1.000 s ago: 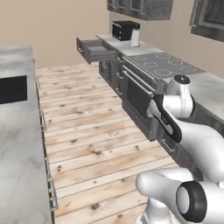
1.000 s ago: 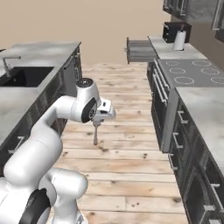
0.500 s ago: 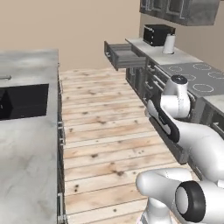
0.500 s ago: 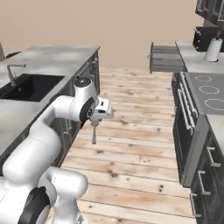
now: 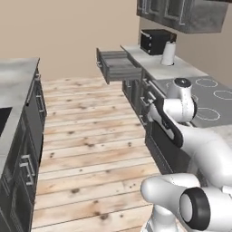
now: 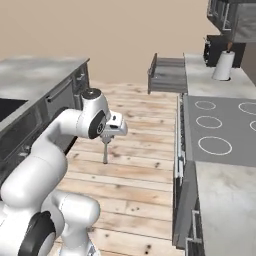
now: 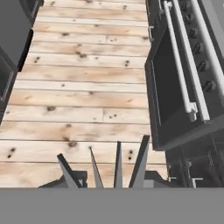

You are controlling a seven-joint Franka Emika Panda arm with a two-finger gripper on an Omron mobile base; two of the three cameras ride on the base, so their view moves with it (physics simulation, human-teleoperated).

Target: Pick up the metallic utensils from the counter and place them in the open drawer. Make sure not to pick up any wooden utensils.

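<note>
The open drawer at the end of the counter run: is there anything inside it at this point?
The open drawer shows a bare dark grey floor in the left base view, nothing lying on it. The part tucked under the countertop is hidden. A fork hangs from the gripper.

Over the plank floor (image 6: 140,175), the jaws hold a grey fork (image 6: 105,152) hanging downward, the open drawer (image 6: 167,75) well beyond.

A pale wooden plank floor (image 5: 90,149) with dark knots runs between two rows of dark grey cabinets. Taking the flat grey cooktop with white ring burners (image 6: 220,127) as landmark: a white paper towel roll (image 6: 223,65) stands upright beyond its far end, with a black boxy microwave-like appliance (image 5: 156,41) just behind the roll. Below the cooktop sits a dark oven front with a long silver bar handle (image 7: 181,70). Dark upper cabinets (image 5: 190,13) hang above.
</note>
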